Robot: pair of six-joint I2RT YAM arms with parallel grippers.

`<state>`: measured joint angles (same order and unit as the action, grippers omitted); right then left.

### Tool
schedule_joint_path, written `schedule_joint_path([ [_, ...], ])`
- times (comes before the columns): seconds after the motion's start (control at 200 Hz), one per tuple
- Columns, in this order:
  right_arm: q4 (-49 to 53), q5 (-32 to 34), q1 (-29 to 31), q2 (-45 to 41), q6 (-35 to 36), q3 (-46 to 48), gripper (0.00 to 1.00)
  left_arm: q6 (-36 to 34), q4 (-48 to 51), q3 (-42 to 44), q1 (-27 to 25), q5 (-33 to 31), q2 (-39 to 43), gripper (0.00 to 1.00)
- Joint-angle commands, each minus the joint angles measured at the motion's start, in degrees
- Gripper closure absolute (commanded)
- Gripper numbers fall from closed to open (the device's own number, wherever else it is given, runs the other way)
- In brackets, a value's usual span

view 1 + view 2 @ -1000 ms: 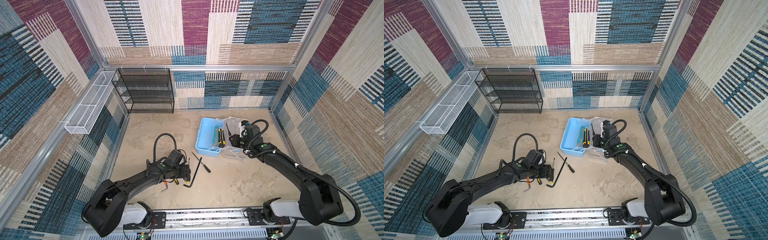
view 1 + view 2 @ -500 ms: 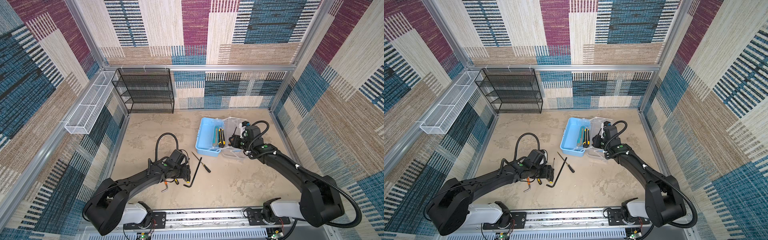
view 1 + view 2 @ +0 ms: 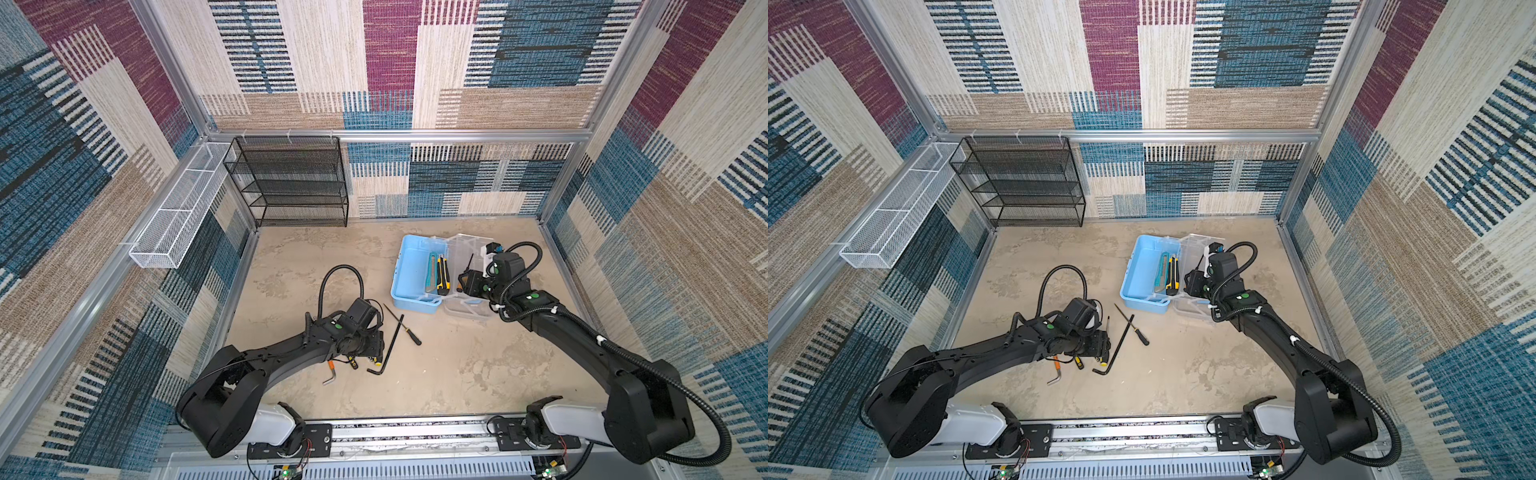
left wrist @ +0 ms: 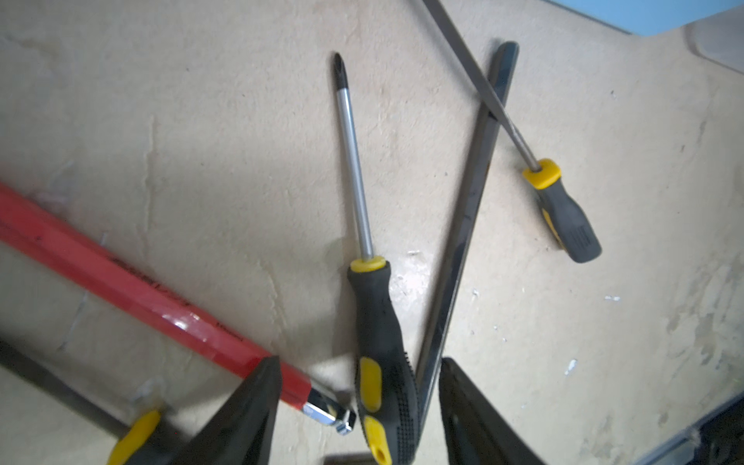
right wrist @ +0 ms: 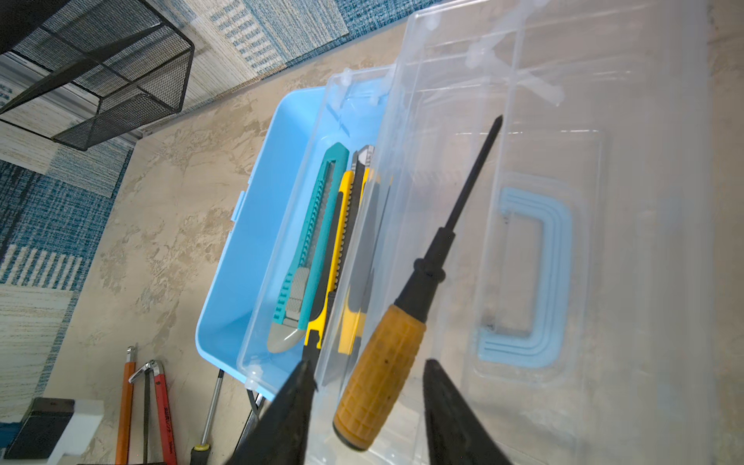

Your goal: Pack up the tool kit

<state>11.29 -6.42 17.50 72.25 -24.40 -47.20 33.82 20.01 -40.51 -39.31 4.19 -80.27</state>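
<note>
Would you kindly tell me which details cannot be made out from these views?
- Lettering on the red-sleeved hex key: blurred in the left wrist view.
- Fingers of the left gripper: hidden under its own wrist in both top views.
- Butt of the black-and-yellow screwdriver: cut off by the left wrist view's bottom edge.
- What the orange-handled screwdriver rests on: overlapping clear plastic, right wrist view.

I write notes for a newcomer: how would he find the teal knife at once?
Find the light blue box on the table. Two knives lie together inside; the teal knife is mostly teal, the other knife yellow and black.
</note>
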Motion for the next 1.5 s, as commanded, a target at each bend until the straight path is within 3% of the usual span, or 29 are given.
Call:
schedule_joint_path([
  [0.0,-3.26,2.36,0.06,-2.50,0.63,0.89,0.44,-1.54,1.63,-0.84,-0.15,-1.58,-0.82,0.37],
  [0.711,-2.51,5.00,-0.25,-5.97,2.68,3.39,0.31,-2.61,5.25,-4.96,-2.40,-3.77,-6.01,0.49],
  [1.127,-4.36,5.76,-2.91,-8.86,4.08,6.23,0.14,-2.52,7.06,-5.98,-2.81,-5.31,-6.70,0.80],
  [1.493,-7.59,5.91,-5.62,-13.66,4.42,9.88,0.10,-1.17,8.34,-6.54,-2.78,-6.26,-3.75,0.94],
])
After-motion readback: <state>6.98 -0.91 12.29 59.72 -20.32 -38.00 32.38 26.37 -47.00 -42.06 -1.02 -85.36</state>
